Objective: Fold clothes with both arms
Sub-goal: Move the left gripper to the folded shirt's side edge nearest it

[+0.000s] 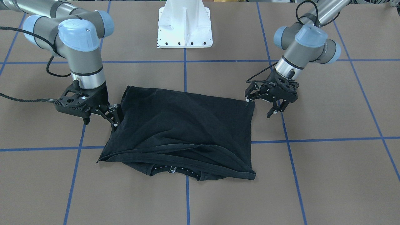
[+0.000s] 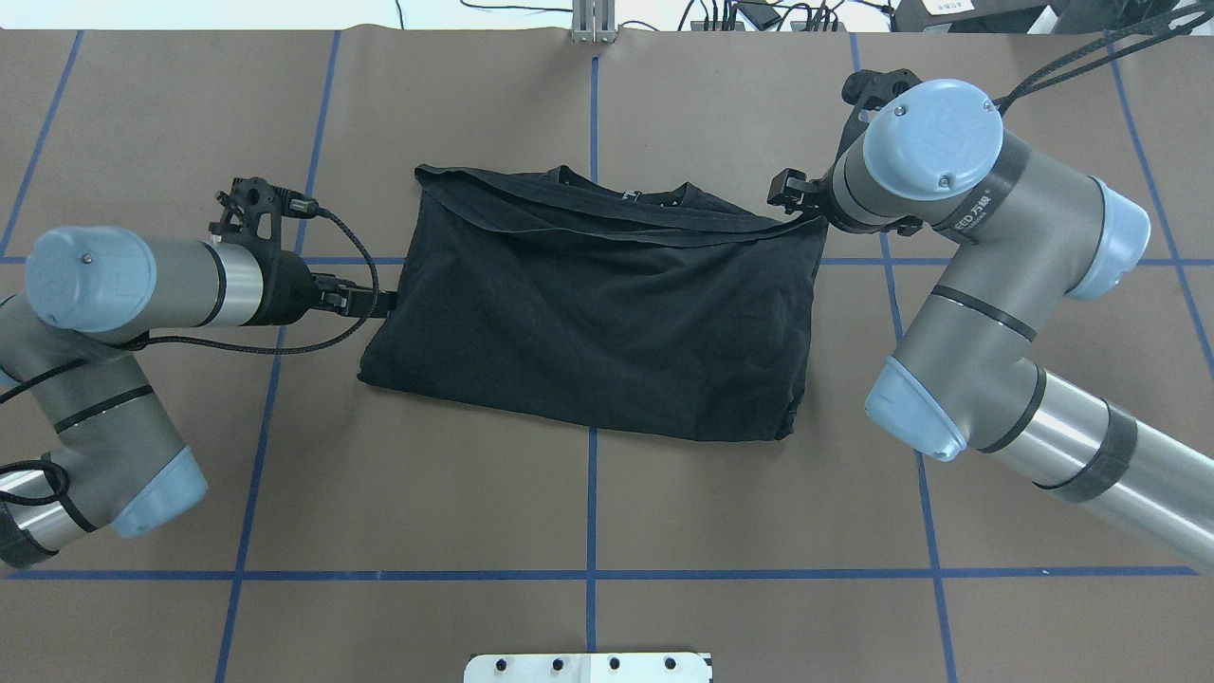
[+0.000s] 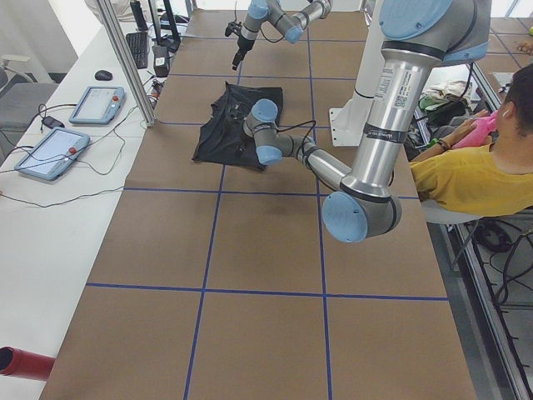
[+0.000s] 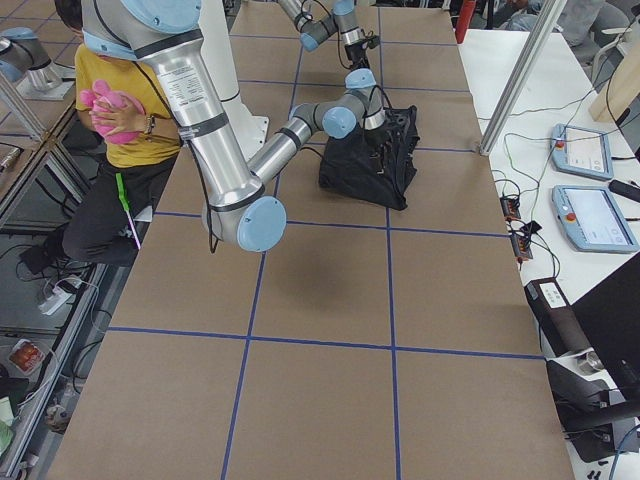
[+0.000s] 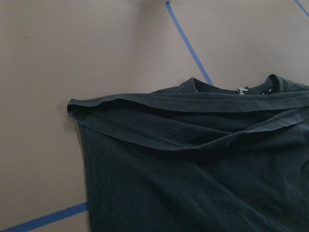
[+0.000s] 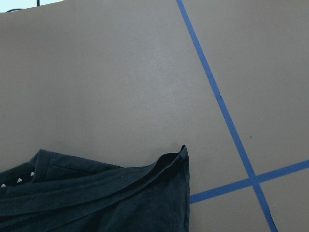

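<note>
The black T-shirt [image 1: 187, 125] lies folded on the brown table, hem edge brought up near the collar [image 1: 173, 169]; its chest graphic is hidden. It also shows in the overhead view [image 2: 607, 313] and in both wrist views [image 5: 193, 169] [image 6: 96, 203]. My left gripper [image 1: 258, 107] is open and empty, just off the shirt's corner on my left side; it also shows in the overhead view [image 2: 384, 304]. My right gripper [image 1: 116, 115] stands open at the shirt's opposite side edge, fingers well above the cloth. In the overhead view it is mostly hidden under its wrist.
The white base block [image 1: 185, 28] stands at the table's robot side. Blue tape lines [image 1: 185, 72] cross the brown table. A seated person in yellow [image 3: 466, 175] and control tablets [image 3: 92, 104] sit beside the table.
</note>
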Robot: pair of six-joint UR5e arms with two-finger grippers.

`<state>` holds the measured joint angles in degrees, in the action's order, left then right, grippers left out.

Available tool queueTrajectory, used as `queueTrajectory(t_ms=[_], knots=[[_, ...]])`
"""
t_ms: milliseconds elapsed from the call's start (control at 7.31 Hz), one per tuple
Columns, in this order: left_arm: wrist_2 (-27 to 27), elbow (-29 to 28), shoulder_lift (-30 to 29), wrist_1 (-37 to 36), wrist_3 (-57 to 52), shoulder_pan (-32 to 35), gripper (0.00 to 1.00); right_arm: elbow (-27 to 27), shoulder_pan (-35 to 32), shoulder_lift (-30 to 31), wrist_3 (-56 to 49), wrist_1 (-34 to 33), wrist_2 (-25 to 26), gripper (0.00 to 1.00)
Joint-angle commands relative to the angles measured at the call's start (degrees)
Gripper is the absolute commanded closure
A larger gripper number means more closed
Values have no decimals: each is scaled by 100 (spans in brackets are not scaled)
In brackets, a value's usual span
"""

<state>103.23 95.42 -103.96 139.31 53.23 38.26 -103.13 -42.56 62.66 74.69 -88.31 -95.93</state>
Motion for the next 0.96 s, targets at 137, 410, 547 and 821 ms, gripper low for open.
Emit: queueTrajectory(t_ms=[137, 410, 547, 821], knots=[[-250, -199, 113, 281, 56, -633, 0, -31, 3, 54, -34, 77, -22, 0], [-286, -191, 113, 289, 109, -740, 24, -31, 3, 54, -34, 77, -22, 0], [-286, -191, 122, 281, 118, -750, 40, -31, 3, 54, -34, 77, -14, 0], [-295, -182, 139, 281, 109, -750, 57, -31, 3, 45, -34, 77, -14, 0]])
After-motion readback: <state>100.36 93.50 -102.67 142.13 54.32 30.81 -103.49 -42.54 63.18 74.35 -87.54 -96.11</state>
